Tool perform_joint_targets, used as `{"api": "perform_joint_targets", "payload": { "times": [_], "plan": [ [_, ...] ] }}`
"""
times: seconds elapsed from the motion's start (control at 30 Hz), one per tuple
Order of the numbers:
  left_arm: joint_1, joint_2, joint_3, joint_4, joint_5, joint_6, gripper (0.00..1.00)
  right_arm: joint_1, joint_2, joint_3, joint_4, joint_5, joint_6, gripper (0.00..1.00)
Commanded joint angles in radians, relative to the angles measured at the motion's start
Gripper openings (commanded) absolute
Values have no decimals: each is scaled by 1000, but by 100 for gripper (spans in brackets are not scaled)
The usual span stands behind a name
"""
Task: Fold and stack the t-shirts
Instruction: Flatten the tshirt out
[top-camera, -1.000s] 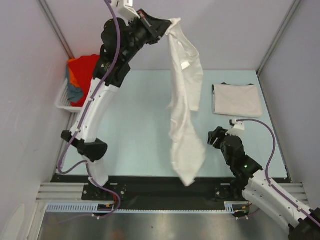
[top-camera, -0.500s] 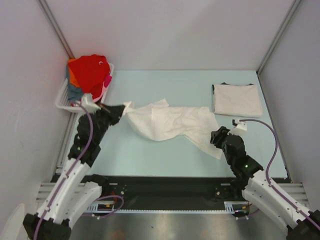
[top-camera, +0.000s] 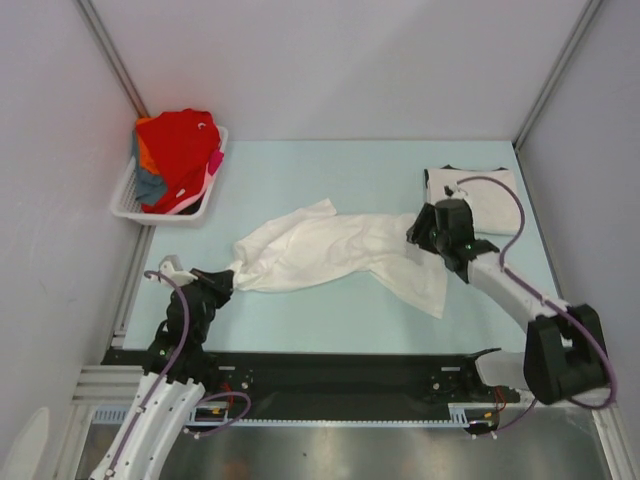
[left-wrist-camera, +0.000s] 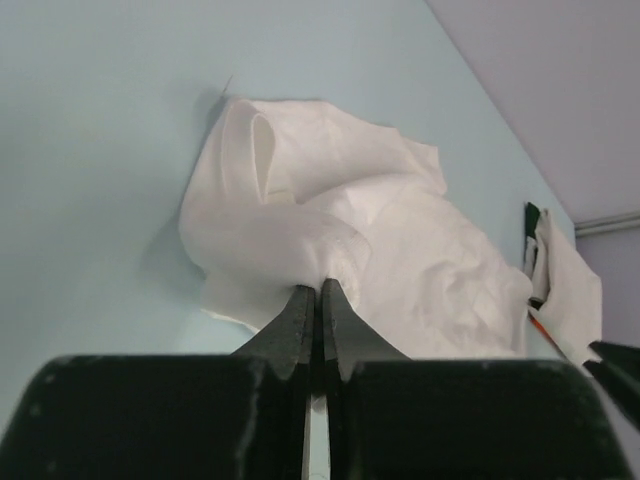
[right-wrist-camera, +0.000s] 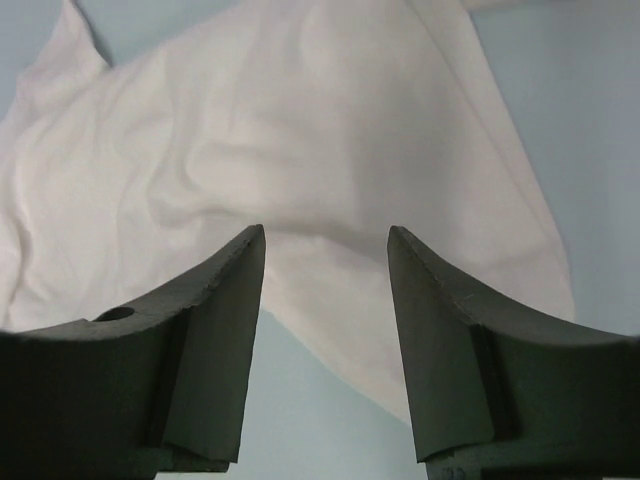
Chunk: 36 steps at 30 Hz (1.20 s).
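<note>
Your left gripper (top-camera: 224, 283) sits low at the near left of the pale blue-green table (top-camera: 330, 165). Its 2 fingers are pressed together, clamped on the bunched left end of the off-white t-shirt (top-camera: 330, 252). In the left wrist view, the left gripper (left-wrist-camera: 318, 296) meets a rolled fold of that shirt (left-wrist-camera: 380, 225), which lies crumpled on the table beyond it.

The off-white t-shirt stretches left to right across the middle of the table, wrinkled. 1 flap points toward the back and a wider flap trails toward the near right.

Your right gripper (top-camera: 428, 232) is over the shirt's right end. Its jaws are apart and hold nothing. In the right wrist view, the right gripper (right-wrist-camera: 325, 238) frames bare cloth (right-wrist-camera: 250, 130) between its 2 fingers.

At the far right, beside the right arm, lies 1 folded white t-shirt (top-camera: 490, 205), crossed by the arm's cable.

At the far left, a white slatted basket (top-camera: 125, 205) holds a heap. A red t-shirt (top-camera: 178, 140) is on top, with orange (top-camera: 143, 152), blue-grey (top-camera: 150, 186) and pink (top-camera: 214, 162) cloth at its edges.
</note>
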Motion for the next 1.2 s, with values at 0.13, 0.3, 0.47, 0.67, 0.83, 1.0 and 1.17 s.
{"api": "perform_joint_targets", "payload": {
  "times": [0.13, 0.3, 0.47, 0.67, 0.83, 1.0, 1.17],
  "plan": [
    [1, 70, -35, -66, -52, 3, 3, -23, 361, 367, -51, -8, -50, 58],
    [-1, 106, -7, -71, -78, 27, 2, -47, 538, 566, -95, 44, -81, 66],
    [-1, 109, 24, -77, -98, 39, 2, -64, 707, 717, -179, 79, -108, 65],
    [1, 118, 51, -73, -100, 49, 2, -90, 773, 734, -174, 70, -108, 60],
    [-1, 141, 65, -62, -92, 59, 2, -87, 785, 729, -164, -2, -93, 57],
    [-1, 158, 80, -39, -97, 72, 2, -89, 785, 720, -161, -62, -72, 47],
    [-1, 178, 73, 19, -103, 73, 2, -96, 733, 703, -100, -94, -61, 7]
  ]
}}
